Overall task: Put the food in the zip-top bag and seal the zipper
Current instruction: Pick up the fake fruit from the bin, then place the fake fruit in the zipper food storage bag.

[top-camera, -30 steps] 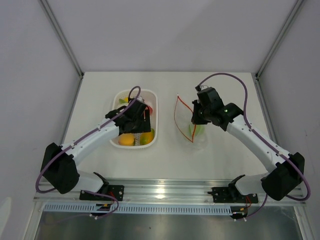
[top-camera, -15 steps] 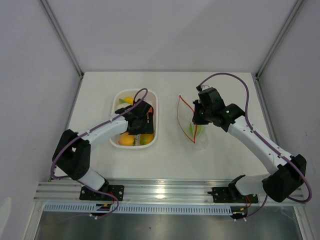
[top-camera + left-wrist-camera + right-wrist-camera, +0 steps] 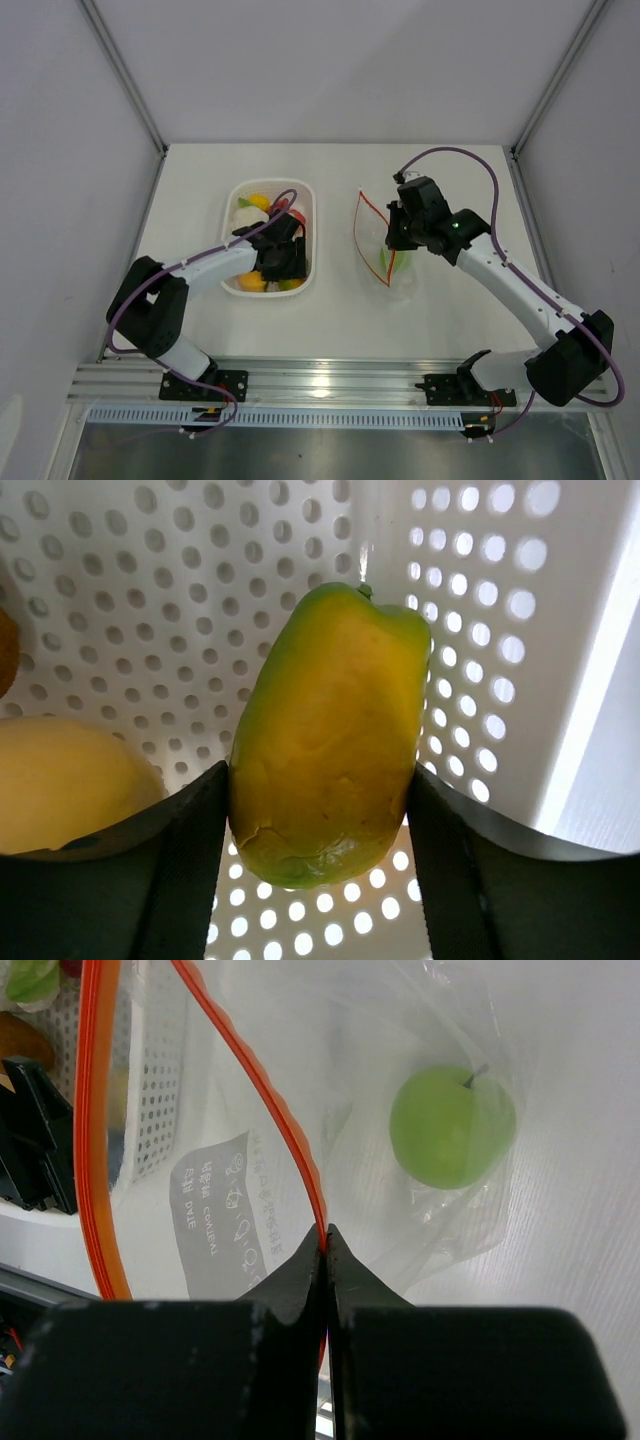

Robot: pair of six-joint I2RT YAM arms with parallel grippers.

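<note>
Mango (image 3: pixel 330 730): lay in the white basket (image 3: pixel 150 600), left of centre on the worktop (image 3: pixel 200 180); its long axis ran away from the wrist, along the fingers.
Left pincer (image 3: pixel 320 810): pads against both flanks, gripping the mango; arm folded low into the basket.
Right pincer (image 3: pixel 325 1235): clamped on the zipper (image 3: pixel 270 1110), holding the zip-top bag (image 3: pixel 250 1080) agape, right of centre.
Green apple (image 3: pixel 452 1125): inside the bag.
Next move, judged: lift, then carry rightward to the mouth.
</note>
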